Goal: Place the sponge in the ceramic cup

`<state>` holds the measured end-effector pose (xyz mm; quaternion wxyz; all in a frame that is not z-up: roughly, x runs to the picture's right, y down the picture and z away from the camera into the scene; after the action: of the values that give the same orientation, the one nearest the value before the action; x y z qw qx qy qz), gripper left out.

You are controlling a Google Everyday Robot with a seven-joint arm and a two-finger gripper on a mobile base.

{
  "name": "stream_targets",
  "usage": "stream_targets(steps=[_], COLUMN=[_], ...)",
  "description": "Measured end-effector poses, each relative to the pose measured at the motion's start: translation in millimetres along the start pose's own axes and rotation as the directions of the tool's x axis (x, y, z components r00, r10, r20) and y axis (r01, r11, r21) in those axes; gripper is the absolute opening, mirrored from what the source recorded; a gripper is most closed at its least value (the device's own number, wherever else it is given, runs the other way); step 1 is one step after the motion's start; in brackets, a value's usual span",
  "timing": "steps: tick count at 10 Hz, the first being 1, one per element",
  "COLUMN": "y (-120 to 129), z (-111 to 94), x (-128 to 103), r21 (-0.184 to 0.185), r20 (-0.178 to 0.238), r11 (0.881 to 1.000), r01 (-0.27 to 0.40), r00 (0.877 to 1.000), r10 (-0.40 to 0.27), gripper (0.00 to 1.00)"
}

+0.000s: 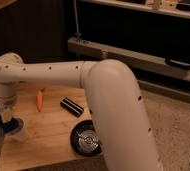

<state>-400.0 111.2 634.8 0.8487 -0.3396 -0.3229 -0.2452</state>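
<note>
Two-finger gripper point(7, 119) on the white arm hangs pointing down over the near left corner of the pale wooden table point(48, 147). Jaws closed tight. Small blue soft rectangular sponge point(10, 125) sits at the tip, by the look of it pinched there. Small white tapered ceramic cup point(20, 135) stands just below and slightly right of the gripper. Sponge is at or just over its rim; cannot tell whether any part is inside.

Risks:
- Sponge looks off-centre over the mouth; on release it may catch the rim and drop to the table, or over the edge just left of the gripper
- Cup looks light and narrow-based; a finger nudge could tip it
- Soft sponge may cling to a finger

Slim orange carrot-shaped piece point(39, 100), black ribbed oblong bar point(71, 106) and round black bowl point(86, 140) lie well right of the gripper, out of the way
</note>
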Motion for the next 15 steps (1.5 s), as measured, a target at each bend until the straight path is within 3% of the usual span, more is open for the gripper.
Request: stream_targets(steps=[10, 15], y=[-5.5, -6.4], z=[2.9, 4.1], x=[11.1, 12.9], r21=[0.016, 0.033], r20=[0.005, -0.013], r11=[1.0, 0.999], r01=[-0.023, -0.035], r00=[1.0, 0.999], r10=[0.022, 0.035], gripper=[0.01, 0.47])
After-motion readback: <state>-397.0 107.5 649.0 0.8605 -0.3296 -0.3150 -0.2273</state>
